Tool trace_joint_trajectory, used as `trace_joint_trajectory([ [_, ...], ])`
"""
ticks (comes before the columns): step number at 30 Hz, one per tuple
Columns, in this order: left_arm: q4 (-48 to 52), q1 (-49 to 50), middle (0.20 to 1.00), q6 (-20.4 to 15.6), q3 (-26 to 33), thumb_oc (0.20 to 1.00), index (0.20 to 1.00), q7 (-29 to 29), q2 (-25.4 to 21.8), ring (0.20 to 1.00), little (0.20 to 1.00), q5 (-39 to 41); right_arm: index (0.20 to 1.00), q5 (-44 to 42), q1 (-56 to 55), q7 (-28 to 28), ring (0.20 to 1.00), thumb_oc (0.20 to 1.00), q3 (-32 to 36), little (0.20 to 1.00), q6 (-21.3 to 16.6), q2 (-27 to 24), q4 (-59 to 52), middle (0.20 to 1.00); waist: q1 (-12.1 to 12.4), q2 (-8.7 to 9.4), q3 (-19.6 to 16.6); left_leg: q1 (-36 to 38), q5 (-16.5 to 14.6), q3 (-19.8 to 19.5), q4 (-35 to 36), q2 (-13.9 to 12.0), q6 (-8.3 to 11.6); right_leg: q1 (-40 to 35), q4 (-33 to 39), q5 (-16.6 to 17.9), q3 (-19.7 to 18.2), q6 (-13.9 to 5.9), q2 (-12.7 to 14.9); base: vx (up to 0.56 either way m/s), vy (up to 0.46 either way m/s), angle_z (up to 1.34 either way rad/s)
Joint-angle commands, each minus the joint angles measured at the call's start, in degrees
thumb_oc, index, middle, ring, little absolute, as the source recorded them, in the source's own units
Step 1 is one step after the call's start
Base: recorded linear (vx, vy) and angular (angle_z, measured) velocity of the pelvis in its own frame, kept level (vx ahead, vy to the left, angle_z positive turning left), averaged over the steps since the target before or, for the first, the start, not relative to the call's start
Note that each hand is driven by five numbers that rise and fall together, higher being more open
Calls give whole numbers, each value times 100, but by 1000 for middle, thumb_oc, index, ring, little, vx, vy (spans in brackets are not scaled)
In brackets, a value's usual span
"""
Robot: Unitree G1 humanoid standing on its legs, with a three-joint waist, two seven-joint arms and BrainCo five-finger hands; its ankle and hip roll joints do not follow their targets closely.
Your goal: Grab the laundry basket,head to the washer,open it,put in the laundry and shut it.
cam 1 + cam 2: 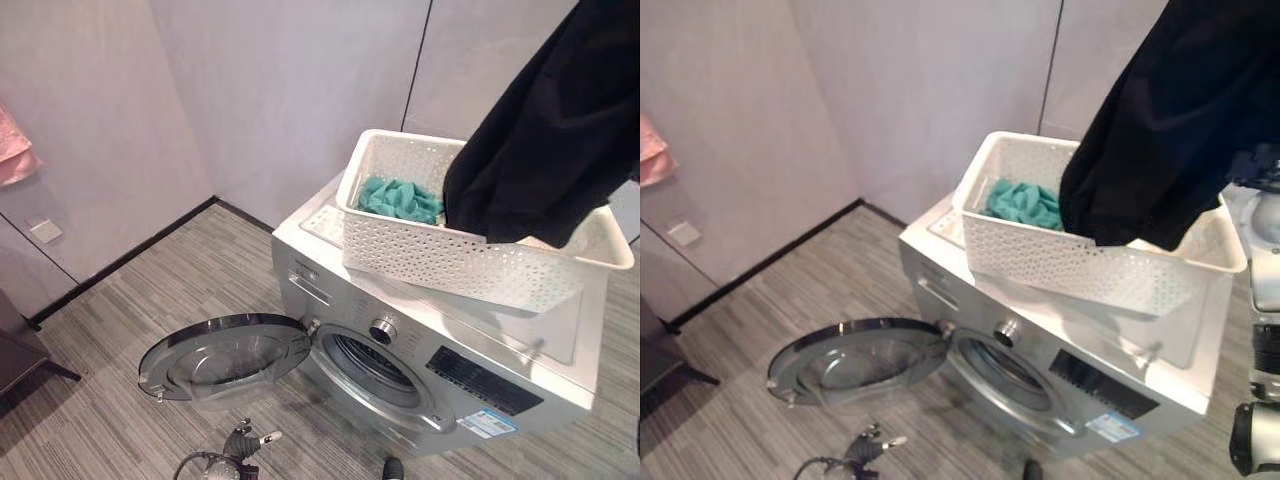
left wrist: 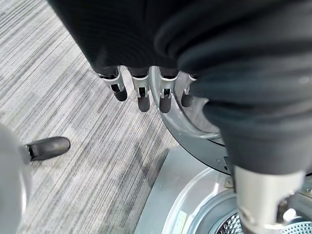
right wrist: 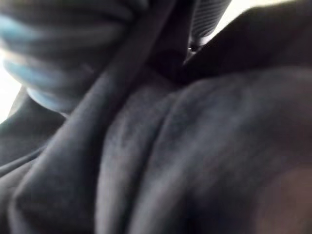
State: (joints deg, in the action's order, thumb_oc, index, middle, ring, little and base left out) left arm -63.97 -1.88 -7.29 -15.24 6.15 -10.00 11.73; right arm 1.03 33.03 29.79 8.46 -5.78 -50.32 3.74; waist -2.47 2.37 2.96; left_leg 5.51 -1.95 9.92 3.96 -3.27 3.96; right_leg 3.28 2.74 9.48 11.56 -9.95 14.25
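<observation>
A silver washer [image 1: 330, 280] stands in the corner with its round door [image 1: 225, 355] swung fully open to the left, leaving the drum opening [image 1: 375, 365] exposed. On top of the washer rests a white perforated laundry basket [image 1: 440, 260] with a teal cloth [image 1: 400, 198] in it. A black garment [image 1: 550, 130] hangs in the air over the basket's right end, its lower edge clear above the rim. My right hand [image 3: 44, 58] is buried in that garment [image 3: 195, 156], with its fingers curled on the cloth. My left hand [image 2: 141, 92] hangs low by the door ring, fingers straight and empty.
Grey walls close in behind and to the left of the washer. A pink cloth [image 1: 12, 145] hangs on the left wall above a wall socket [image 1: 45, 230]. A dark piece of furniture [image 1: 20, 350] stands at the far left on the striped floor.
</observation>
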Motion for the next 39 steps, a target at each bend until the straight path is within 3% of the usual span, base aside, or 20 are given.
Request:
trace_joint_trajectory([
  [1, -123, -328, 1000, -91, 110, 1000, 1000, 156, -192, 1000, 1000, 14, 200, 143, 619, 11, 200, 200, -214, 200, -90, -85, 99, 200, 228, -16, 165, -432, -244, 110, -506, 115, -540, 128, -2079, -1317, 443, 176, -257, -161, 15, -58],
  [3, -202, -319, 1000, -87, 203, 1000, 1000, 180, -260, 1000, 1000, 55, 200, 74, 705, -14, 200, 200, -308, 200, -113, 30, 263, 200, 277, -7, 118, -417, -105, 227, -335, 113, -525, 19, -2463, -1567, 544, 184, -409, -151, -39, -65],
  [5, -230, -304, 1000, -87, 230, 1000, 1000, 194, -280, 1000, 1000, 55, 200, 36, 760, -25, 200, 200, -349, 200, -124, 60, 352, 200, 302, 27, 72, -418, -53, 244, -265, 131, -509, -149, -2371, -1639, 548, 206, -484, -76, -84, -20],
  [7, -233, -307, 1000, -120, 244, 1000, 1000, 229, -283, 1000, 1000, 126, 200, -90, 861, -17, 200, 200, -446, 200, -159, 65, 590, 200, 453, 175, -104, -583, 61, 227, -222, 162, -453, -550, -1822, -1786, 307, 264, -705, -128, -214, -2],
  [9, -216, -307, 1000, -163, 250, 1000, 1000, 260, -251, 1000, 1000, 174, 200, -133, 1045, 58, 200, 200, -553, 200, -184, -25, 788, 200, 578, 259, -219, -735, 101, 236, -270, 134, -379, -830, -1210, -1835, 151, 259, -739, -131, -262, -23],
  [13, -101, -359, 1000, -201, 222, 1000, 1000, 331, -234, 1000, 1000, 379, 200, -266, 1626, 113, 200, 200, -881, 200, -228, -295, 1011, 200, 767, 389, -134, -1190, 443, 190, -528, -184, -107, -1112, -504, -1864, -39, 436, -880, -225, -323, -25],
  [17, 68, -576, 1000, -199, -18, 1000, 1000, 370, -128, 1000, 1000, 368, 200, -424, 1787, 108, 200, 200, -955, 200, -313, -731, 1003, 200, 670, 430, 129, -1641, 1044, 3, -507, -599, 277, -1020, -454, -2009, 289, 646, -1136, -226, -210, 53],
  [18, 136, -631, 1000, -223, -85, 1000, 1000, 383, -113, 1000, 1000, 378, 200, -449, 1849, 95, 200, 200, -1020, 200, -320, -799, 985, 200, 652, 494, 210, -1662, 947, -64, -636, -630, 282, -967, -492, -1995, 362, 701, -1109, -333, -163, 110],
  [19, 180, -685, 1000, -243, -137, 1000, 1000, 373, -58, 1000, 1000, 407, 200, -532, 1847, 58, 200, 200, -1090, 200, -353, -813, 986, 200, 553, 565, 228, -1561, 629, -217, -1106, -629, 217, -849, -526, -1907, 517, 770, -1032, -250, -102, 88],
  [21, 250, -672, 1000, -255, -188, 1000, 1000, 353, -33, 1000, 1000, 406, 200, -526, 1853, 57, 200, 200, -1113, 200, -362, -821, 998, 200, 499, 585, 203, -1438, 467, -229, -1362, -679, 195, -789, -540, -1874, 601, 800, -992, -181, -22, 76],
  [22, 332, -591, 1000, -262, -272, 1000, 1000, 297, 8, 1000, 1000, 348, 200, -495, 1965, 48, 200, 200, -1206, 200, -399, -729, 1023, 200, 470, 587, 166, -1214, 190, -476, -2039, -684, 169, -677, -590, -1815, 577, 843, -970, -159, 12, 51],
  [24, 347, -547, 1000, -266, -290, 1000, 1000, 283, 9, 1000, 1000, 322, 200, -497, 2029, 50, 200, 200, -1256, 200, -417, -661, 1087, 200, 444, 556, 122, -1024, 85, -643, -2204, -647, 150, -624, -604, -1782, 546, 829, -970, -89, 93, 3],
  [25, 284, -480, 1000, -278, -287, 1000, 1000, 272, 32, 1000, 1000, 321, 200, -519, 2151, 30, 200, 200, -1360, 200, -414, -544, 1207, 200, 369, 415, -5, -466, -94, -817, -2137, -669, 155, -520, -676, -1787, 464, 788, -1036, -44, 135, -4],
  [26, 283, -482, 1000, -279, -284, 1000, 1000, 272, 36, 1000, 1000, 320, 200, -519, 2163, 32, 200, 200, -1370, 200, -416, -545, 1212, 200, 365, 421, -4, -460, -62, -813, -2105, -657, 150, -515, -668, -1768, 465, 787, -1025, -11, 184, -10],
  [28, 215, -458, 1000, -242, -272, 1000, 1000, 259, 100, 1000, 1000, 303, 200, -511, 2041, 18, 200, 200, -1243, 200, -379, -574, 1146, 200, 187, 231, -192, 119, -210, -640, -1424, -772, 157, -380, -766, -1750, 460, 720, -1063, -22, 189, -19],
  [31, 182, -483, 1000, -182, -298, 1000, 1000, 233, 158, 1000, 1000, 220, 200, -476, 1753, 61, 200, 200, -961, 200, -366, -624, 965, 200, 30, 114, -296, 205, -155, -434, -1090, -863, 195, -317, -845, -1720, 551, 694, -975, -53, 203, 9],
  [32, 119, -515, 1000, -128, -394, 1000, 1000, 194, 202, 1000, 1000, -4, 200, -290, 1297, 174, 200, 200, -511, 200, -376, -593, 580, 200, -63, 48, -366, 327, -299, -334, -762, -783, 202, -275, -969, -1621, 647, 607, -770, -76, 301, 31],
  [34, 111, -521, 1000, -129, -416, 1000, 1000, 195, 199, 1000, 1000, -82, 200, -240, 1211, 196, 200, 200, -420, 200, -372, -600, 504, 200, -70, 37, -372, 369, -392, -296, -676, -734, 182, -259, -974, -1569, 641, 574, -705, -106, 244, 46],
  [35, 165, -556, 1000, -141, -507, 1000, 1000, 230, 182, 1000, 1000, -257, 200, -114, 1165, 311, 200, 200, -291, 200, -375, -594, 349, 200, -70, 1, -364, 433, -605, -216, -519, -606, 120, -197, -944, -1429, 624, 465, -573, -119, 206, 31],
  [39, 464, -575, 1000, -175, -661, 1000, 1000, 311, 112, 1000, 1000, -435, 200, 48, 1298, 636, 200, 200, -110, 200, -380, -558, 175, 200, -36, -48, -343, 478, -676, -159, -376, -449, 37, -130, -880, -1214, 545, 329, -447, -102, 162, -7],
])
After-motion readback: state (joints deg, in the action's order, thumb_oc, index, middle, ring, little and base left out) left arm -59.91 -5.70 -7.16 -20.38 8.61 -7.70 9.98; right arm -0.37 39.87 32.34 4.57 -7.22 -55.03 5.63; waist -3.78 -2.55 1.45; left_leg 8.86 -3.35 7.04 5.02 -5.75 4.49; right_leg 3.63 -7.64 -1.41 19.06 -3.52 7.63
